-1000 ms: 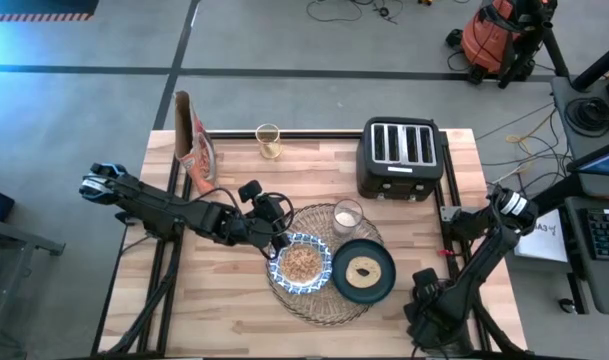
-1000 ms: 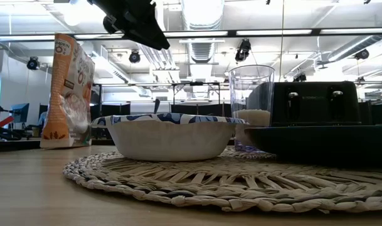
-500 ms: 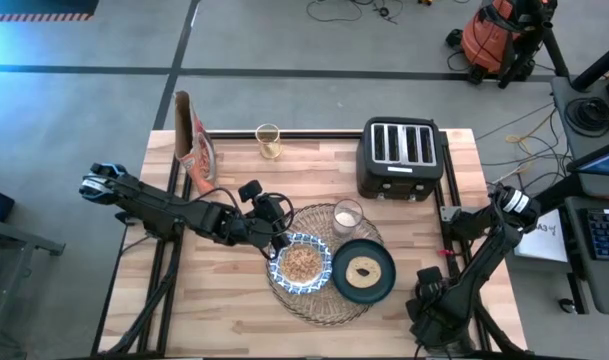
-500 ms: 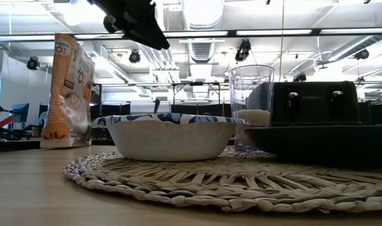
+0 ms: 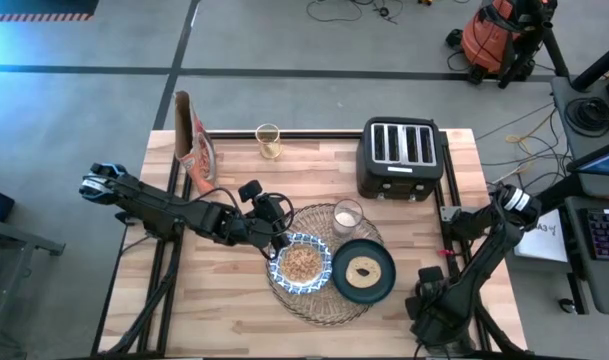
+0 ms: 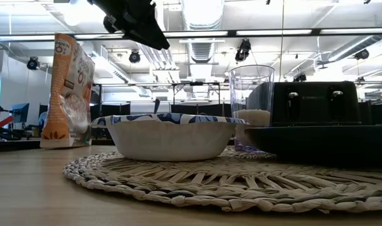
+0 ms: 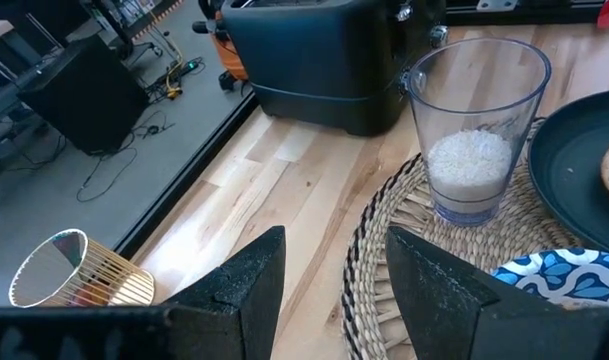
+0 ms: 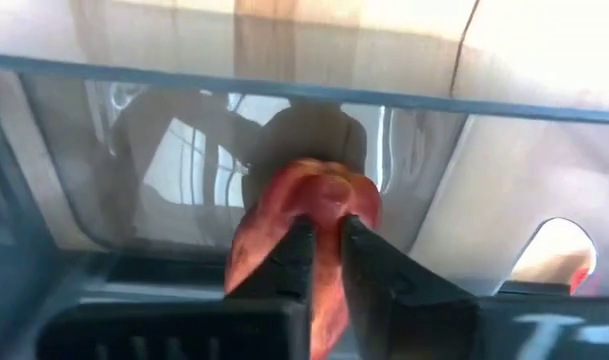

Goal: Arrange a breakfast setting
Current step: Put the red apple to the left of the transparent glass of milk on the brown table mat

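Straw underfoot of everything is the first worry: the woven placemat point(image 6: 241, 179) sits nearest the front edge of the table point(image 5: 164, 310), and its ribbed, uneven weave carries the blue-and-white bowl point(image 5: 302, 263), the dark teal plate point(image 5: 364, 271) and the clear glass point(image 5: 347, 216) all close together. Any nudge to one could, I think, travel through the mat to the others.

Just beside the bowl's rim hovers the left gripper point(image 5: 276, 240), fingers point(image 7: 246, 285) parted and holding nothing. It hangs above the mat's edge rather than on it. If it drops or swings toward the plate side, I reckon it clips the bowl, which holds what looks like cereal, and tips some out — or slides the bowl into the plate, which has a round piece of food on it.

Next out is the glass, tall, narrow and only partly filled with something white, so it looks the easiest to topple; it stands just behind the bowl and plate, on the mat's far part.

Farther back, the black toaster point(image 5: 401, 158) and a small yellowish cup point(image 5: 268, 140) stand well apart from the arm, the cereal bag close beside it.

The right gripper point(image 8: 322, 262) is over the table's right side, clenched, with something red seen between its tips — whether held I cannot tell.
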